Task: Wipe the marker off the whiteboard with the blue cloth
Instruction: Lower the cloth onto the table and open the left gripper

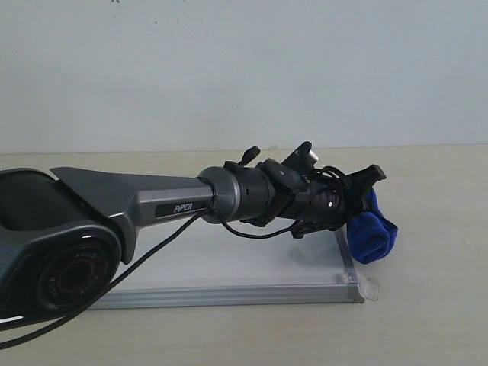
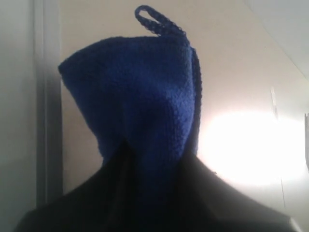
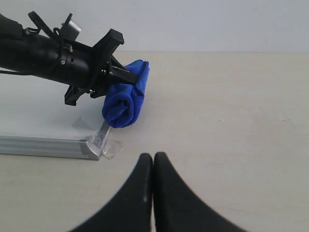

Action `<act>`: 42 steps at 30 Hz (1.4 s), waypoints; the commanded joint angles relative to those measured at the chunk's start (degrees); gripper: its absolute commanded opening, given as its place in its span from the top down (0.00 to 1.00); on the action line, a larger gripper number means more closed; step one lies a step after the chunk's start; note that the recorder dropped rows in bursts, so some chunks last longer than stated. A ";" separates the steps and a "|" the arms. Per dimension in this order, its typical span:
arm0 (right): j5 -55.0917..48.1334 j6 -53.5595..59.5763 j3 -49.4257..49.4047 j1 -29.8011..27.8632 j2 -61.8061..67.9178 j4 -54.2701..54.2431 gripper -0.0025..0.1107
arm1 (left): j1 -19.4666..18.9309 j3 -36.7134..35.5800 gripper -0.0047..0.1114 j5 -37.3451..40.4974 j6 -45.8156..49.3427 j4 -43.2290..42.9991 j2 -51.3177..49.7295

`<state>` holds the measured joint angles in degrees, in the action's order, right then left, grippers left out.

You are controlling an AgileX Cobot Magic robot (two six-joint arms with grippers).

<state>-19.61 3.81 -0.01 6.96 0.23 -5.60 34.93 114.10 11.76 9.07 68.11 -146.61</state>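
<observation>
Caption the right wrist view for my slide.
Left gripper holds the blue cloth by the whiteboard corner; right gripper shut and empty.

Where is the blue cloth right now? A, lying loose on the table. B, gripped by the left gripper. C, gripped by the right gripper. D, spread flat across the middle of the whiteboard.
B: the left gripper is closed on the rolled blue cloth by the whiteboard corner, while the right gripper is shut on nothing.
</observation>
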 commanded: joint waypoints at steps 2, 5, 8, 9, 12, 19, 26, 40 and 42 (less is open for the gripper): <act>0.50 0.02 0.01 -0.10 -0.23 -0.02 0.98 | -0.32 0.38 0.93 0.08 0.81 -0.06 -0.02; 0.50 0.02 0.01 -0.10 -0.23 -0.02 0.98 | -0.32 0.38 0.93 -0.25 1.28 -0.06 -0.02; 0.50 0.02 0.01 -0.10 -0.23 -0.02 0.98 | -0.32 0.38 0.93 -0.25 1.28 -0.06 -0.02; 0.50 0.02 0.01 -0.10 -0.23 -0.02 0.98 | -0.32 0.38 0.93 -0.15 1.28 -0.06 -0.02; 0.50 0.02 0.01 -0.10 -0.23 -0.02 0.98 | -0.32 0.38 0.93 -0.15 1.28 -0.06 -0.02; 0.50 0.02 0.01 -0.10 -0.23 -0.02 0.98 | -0.32 0.38 0.93 0.60 1.28 -0.06 -0.02; 0.50 0.02 0.01 -0.10 -0.23 -0.02 0.98 | -0.32 0.38 0.93 1.28 1.28 -0.20 -0.02; 0.50 0.02 0.01 -0.10 -0.23 -0.02 0.98 | -0.32 0.38 0.93 1.74 1.28 -0.20 -0.02; 0.50 0.02 0.01 -0.10 -0.23 -0.02 0.98 | -0.32 0.38 0.91 1.73 1.28 -0.20 -0.02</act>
<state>-19.61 3.81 -0.01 6.96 0.23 -5.60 34.73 114.17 12.93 9.73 68.11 -146.84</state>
